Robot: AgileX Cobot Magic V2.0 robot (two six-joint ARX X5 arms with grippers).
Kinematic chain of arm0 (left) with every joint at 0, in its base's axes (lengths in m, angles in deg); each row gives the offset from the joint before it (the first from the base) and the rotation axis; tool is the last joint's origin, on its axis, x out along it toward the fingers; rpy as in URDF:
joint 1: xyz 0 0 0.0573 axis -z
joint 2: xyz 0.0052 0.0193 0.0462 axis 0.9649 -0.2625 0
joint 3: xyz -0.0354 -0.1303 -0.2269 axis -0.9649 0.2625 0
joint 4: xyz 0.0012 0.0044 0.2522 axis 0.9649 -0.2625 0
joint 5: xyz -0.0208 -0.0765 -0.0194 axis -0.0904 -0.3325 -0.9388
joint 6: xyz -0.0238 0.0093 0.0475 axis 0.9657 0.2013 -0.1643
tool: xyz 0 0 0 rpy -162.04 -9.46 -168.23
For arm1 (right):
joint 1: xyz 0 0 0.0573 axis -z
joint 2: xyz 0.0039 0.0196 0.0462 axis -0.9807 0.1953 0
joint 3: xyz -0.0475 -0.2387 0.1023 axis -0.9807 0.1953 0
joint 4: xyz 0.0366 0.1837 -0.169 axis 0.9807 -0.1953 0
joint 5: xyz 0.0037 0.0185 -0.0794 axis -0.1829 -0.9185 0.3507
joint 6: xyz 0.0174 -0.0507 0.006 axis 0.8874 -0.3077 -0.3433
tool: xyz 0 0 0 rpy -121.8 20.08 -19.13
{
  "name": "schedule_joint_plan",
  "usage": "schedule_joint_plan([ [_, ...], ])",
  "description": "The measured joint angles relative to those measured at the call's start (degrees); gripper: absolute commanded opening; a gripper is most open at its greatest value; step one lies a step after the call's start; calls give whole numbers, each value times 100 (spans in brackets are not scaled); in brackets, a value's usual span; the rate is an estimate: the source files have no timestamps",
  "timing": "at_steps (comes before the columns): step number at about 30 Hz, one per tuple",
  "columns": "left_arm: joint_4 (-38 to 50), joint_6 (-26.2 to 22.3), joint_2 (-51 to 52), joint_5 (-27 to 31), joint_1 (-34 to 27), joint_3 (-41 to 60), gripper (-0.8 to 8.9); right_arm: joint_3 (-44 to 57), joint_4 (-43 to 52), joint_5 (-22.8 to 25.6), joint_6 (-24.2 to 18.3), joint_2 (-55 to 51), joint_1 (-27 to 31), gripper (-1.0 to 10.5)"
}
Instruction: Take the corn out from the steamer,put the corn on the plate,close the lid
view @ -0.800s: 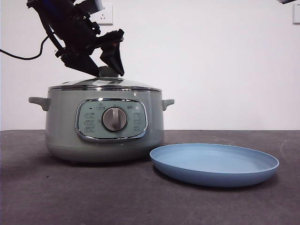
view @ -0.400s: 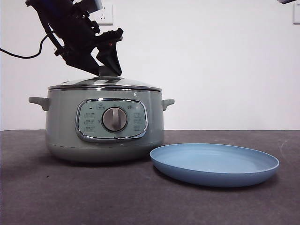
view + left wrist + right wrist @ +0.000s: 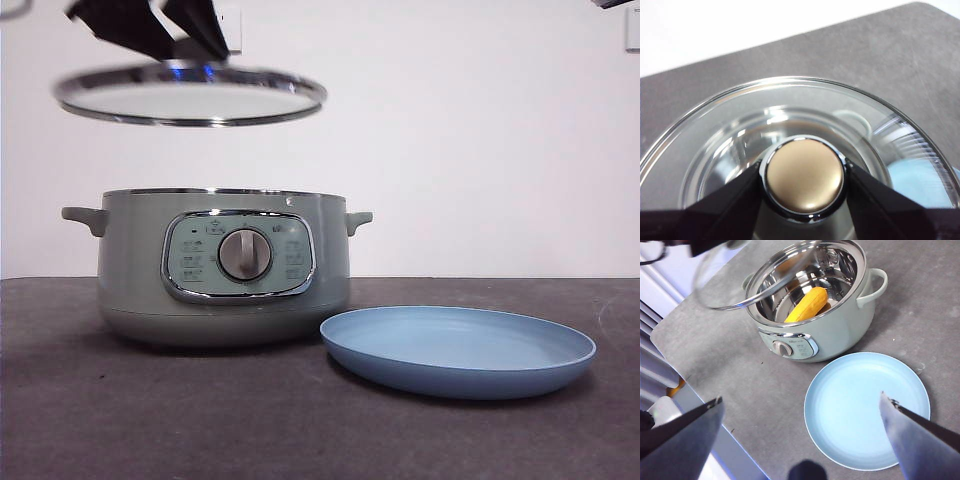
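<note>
The dark grey table (image 3: 300,430) is seen across the lower part of the front view, with a white wall (image 3: 480,130) behind it. On the table stands the steamer (image 3: 222,268), a round sage-green pot with two small side handles, a chrome-rimmed control panel and a silver dial (image 3: 245,254). From the front only its outer wall and rim are shown; its shiny metal interior is revealed only by the right wrist view, seen from above. Just beside the steamer lies the plate (image 3: 457,350), wide, shallow and light blue, shown bare in both the front and right wrist views.

The lid (image 3: 190,95) is held in the air well above the steamer and offset toward one handle, roughly level. Its chrome rim and glass are seen in the front view, while its round knob (image 3: 804,175) is shown only in the left wrist view, where it looks golden-tan with a chrome edge. The left gripper (image 3: 804,181) is clenched on that knob, one black jaw pressed on each side.

The right gripper (image 3: 802,420) is kept high over the plate, its jaws spread wide apart and holding nothing.

The corn (image 3: 807,305), a stubby yellow-orange cob with a tapered end, is seen lying inside the steamer, in the right wrist view alone.
</note>
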Motion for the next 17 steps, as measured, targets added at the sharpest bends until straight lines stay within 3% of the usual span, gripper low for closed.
schedule_joint_plan([
  [17, -2608, -87, 2500, 0, 0, 0, -8, 0, 92, -2, 0, 0, 0, 598],
])
